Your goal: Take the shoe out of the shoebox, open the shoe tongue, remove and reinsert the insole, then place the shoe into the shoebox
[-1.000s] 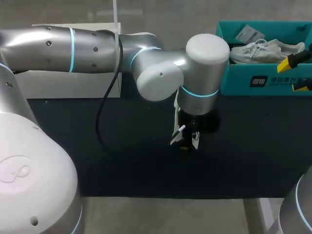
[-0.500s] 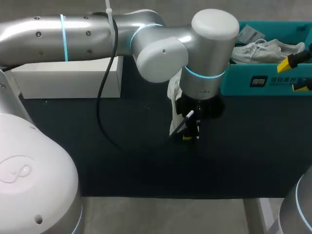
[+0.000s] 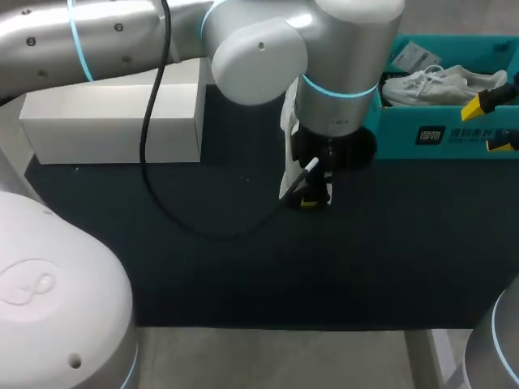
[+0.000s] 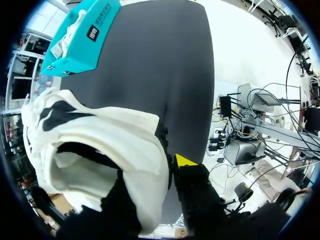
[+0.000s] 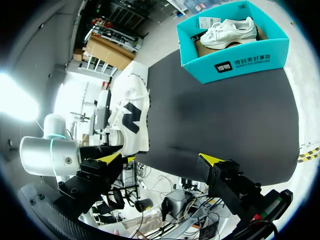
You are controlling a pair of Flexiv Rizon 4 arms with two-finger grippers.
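Note:
A white shoe [image 4: 100,135] with black markings hangs above the dark mat, its opening facing the left wrist camera. My left gripper [image 4: 155,170] is shut on the shoe's collar edge, one yellow tip outside and the other finger inside. In the head view the left gripper [image 3: 312,194] is over the mat's middle, and only a strip of the shoe [image 3: 286,174] shows beside the wrist. The teal shoebox [image 3: 442,134] stands at the back right and holds a second white shoe [image 3: 442,83]. My right gripper [image 3: 493,123] stands open in front of the box, empty, with its tips [image 5: 161,158] wide apart.
A white box lid [image 3: 109,121] lies at the back left of the mat. The dark mat [image 3: 243,267] covers the table. My left arm [image 3: 259,49] spans the back of the table from the left. A paper tag [image 3: 413,57] lies in the shoebox.
My left arm has lifted the shoe almost straight up, higher above the table. The right gripper has kept still.

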